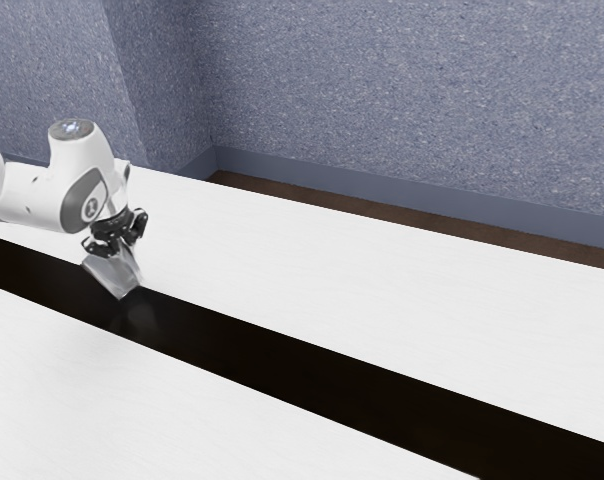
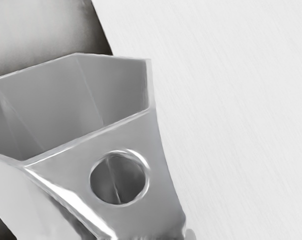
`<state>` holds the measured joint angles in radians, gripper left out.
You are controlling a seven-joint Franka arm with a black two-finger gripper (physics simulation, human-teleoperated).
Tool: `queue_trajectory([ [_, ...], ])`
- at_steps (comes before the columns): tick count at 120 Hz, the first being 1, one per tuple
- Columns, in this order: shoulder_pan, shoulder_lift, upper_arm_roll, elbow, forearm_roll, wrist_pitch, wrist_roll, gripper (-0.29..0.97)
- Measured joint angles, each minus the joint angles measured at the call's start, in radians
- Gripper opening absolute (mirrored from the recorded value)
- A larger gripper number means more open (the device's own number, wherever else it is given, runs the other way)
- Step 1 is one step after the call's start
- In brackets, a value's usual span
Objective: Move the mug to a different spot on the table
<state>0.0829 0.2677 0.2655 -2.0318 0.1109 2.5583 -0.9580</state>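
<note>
Under the gripper (image 1: 112,248), tilted mug (image 1: 118,276), open top in view.

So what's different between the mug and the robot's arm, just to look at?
The mug is plain grey with flat, angled sides; the arm is white and rounded, with a grey patch at its joint. The mug is small, sitting at the arm's end; the arm is far bulkier. Both look smooth and slightly shiny.

Light: bright, even, diffuse. White table (image 1: 402,270): near washed-out, flat in tone. Grey mug (image 2: 81,115): pale glints along rims, soft shading inside. Dark band (image 1: 282,370): faint pale sheen under mug. Far wall (image 1: 402,90): evenly lit.
</note>
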Motion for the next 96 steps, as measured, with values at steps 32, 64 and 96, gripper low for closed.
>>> queue_trajectory([
  [32, -0.007, -0.139, -0.003, -0.142, 0.178, 0.088, 0.008, 0.0],
  [64, -0.044, -0.256, -0.044, -0.295, 0.377, 0.121, -0.004, -0.03],
  [96, -0.075, -0.402, -0.11, -0.46, 0.413, 0.128, -0.076, -0.08],
])
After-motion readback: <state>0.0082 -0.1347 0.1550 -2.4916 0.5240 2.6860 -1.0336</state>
